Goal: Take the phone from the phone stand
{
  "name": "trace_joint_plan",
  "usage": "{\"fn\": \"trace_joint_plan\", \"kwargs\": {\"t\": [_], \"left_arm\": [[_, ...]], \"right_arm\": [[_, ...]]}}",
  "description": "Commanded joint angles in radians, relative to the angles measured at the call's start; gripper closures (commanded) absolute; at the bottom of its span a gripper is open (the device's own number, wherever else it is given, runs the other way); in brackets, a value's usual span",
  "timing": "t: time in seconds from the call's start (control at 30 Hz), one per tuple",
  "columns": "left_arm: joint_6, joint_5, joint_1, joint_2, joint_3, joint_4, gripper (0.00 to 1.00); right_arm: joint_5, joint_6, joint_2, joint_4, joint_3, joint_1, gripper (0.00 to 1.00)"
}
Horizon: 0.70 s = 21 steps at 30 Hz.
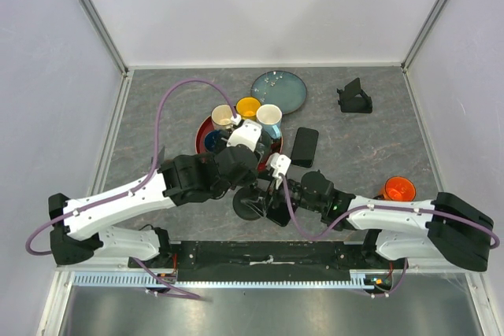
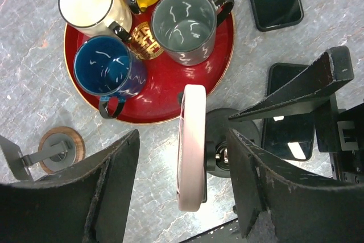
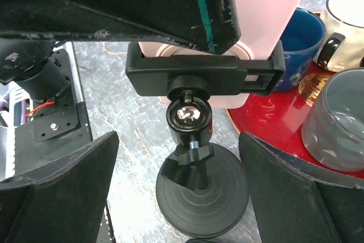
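Phone (image 2: 191, 146) sits clamped in the phone stand (image 3: 196, 163). Straddling it, the left gripper (image 2: 183, 138) has jaws apart; the right gripper (image 3: 179, 140) gapes around the stand.

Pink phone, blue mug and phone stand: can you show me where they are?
pink phone (image 2: 191, 146), left wrist view, on its side edge.
blue mug (image 2: 105, 64), left wrist view, on its inside bottom.
phone stand (image 3: 202, 197), right wrist view, on its round base.

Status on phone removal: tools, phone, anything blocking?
Left tool open, straddling pink phone, no contact. Right tool open around black clamp phone stand. Phone clamped in stand. Red round tray of mugs right beside stand.
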<state>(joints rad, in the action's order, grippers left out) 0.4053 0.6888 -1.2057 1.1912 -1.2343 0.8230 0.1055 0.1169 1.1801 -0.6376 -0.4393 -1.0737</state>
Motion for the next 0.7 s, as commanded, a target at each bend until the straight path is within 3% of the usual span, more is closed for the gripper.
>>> {"fn": "trace_joint_plan", "kwargs": {"t": [0.0, 0.47, 0.57, 0.6, 0.67], "left_arm": [[0.053, -0.034, 0.037, 0.016, -0.042, 0.045, 0.33], [0.056, -0.117, 0.083, 0.044, -0.034, 0.041, 0.47], [0.058, -0.129, 0.084, 0.038, -0.036, 0.034, 0.62], [0.058, -0.13, 0.086, 0.036, -0.036, 0.033, 0.73], [0.058, -0.136, 0.087, 0.031, -0.034, 0.024, 0.84]], "right_arm": [[-0.099, -0.02, 0.055, -0.129, 0.001, -0.015, 0.07], [-0.109, -0.049, 0.17, -0.22, -0.022, -0.017, 0.15], [-0.109, -0.051, 0.188, -0.232, -0.029, -0.015, 0.17], [-0.109, -0.052, 0.191, -0.235, -0.029, -0.015, 0.18], [-0.109, -0.052, 0.205, -0.238, -0.032, -0.015, 0.19]]}}
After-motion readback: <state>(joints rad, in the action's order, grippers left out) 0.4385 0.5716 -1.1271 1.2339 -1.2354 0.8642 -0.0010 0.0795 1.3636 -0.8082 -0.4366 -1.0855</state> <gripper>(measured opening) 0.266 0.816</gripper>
